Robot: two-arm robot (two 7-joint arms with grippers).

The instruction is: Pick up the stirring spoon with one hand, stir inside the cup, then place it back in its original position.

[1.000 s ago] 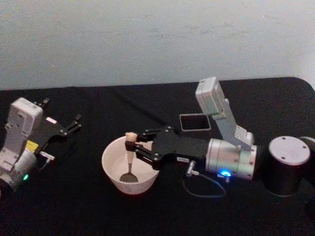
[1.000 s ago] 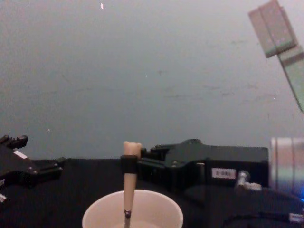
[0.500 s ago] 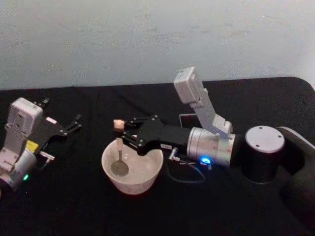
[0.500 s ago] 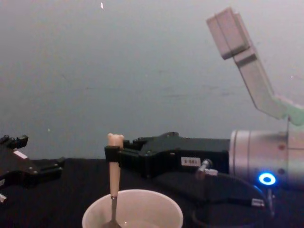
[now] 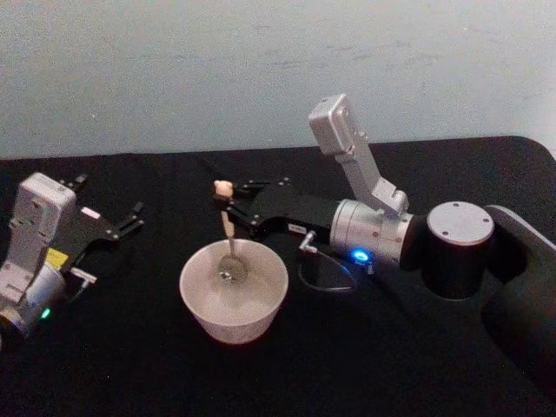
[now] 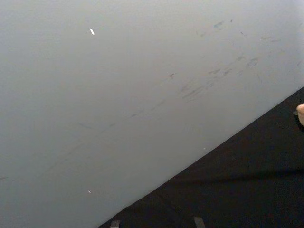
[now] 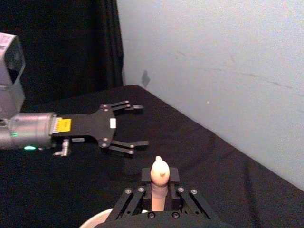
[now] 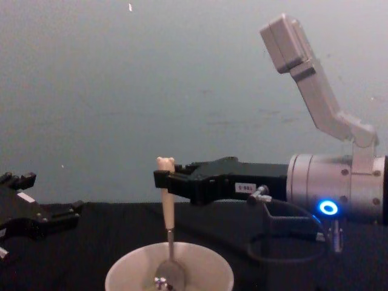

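stirring spoon [image 5: 228, 236] with shiny metal bowl and beige bear-topped handle stands in the wide cream-white round cup [image 5: 233, 323]

the small spoon's round metal bowl sits low inside the cup, below the rim and toward the far side of the opening. whether it touches the bottom cannot be told. its thin dark neck and beige handle rise close to upright, and the tiny bear head pokes out above everything around it. from the chest view the spoon [image 8: 166, 206] leans only slightly, with its bowl in plain view against the cup's far inner wall.

the black two-fingered right gripper [image 5: 228, 198] reaches in level from the right, above the cup's far edge. its fingers are pressed onto the upper handle just under the bear head. the right wrist view looks along this gripper [image 7: 158, 179], both fingertips snug against the beige handle. behind the fingers comes the silver cylindrical wrist [image 5: 372, 233] with a lit blue ring light [image 5: 357, 255], and a thin dark cable [image 5: 323, 280] loops beneath it.

well apart on the left, the other black left gripper [image 5: 111, 195] rests low over the black cloth-covered table [image 5: 130, 365], its fingers spread wide and holding nothing. a pale blue-grey wall [image 5: 174, 69] stands behind the table.
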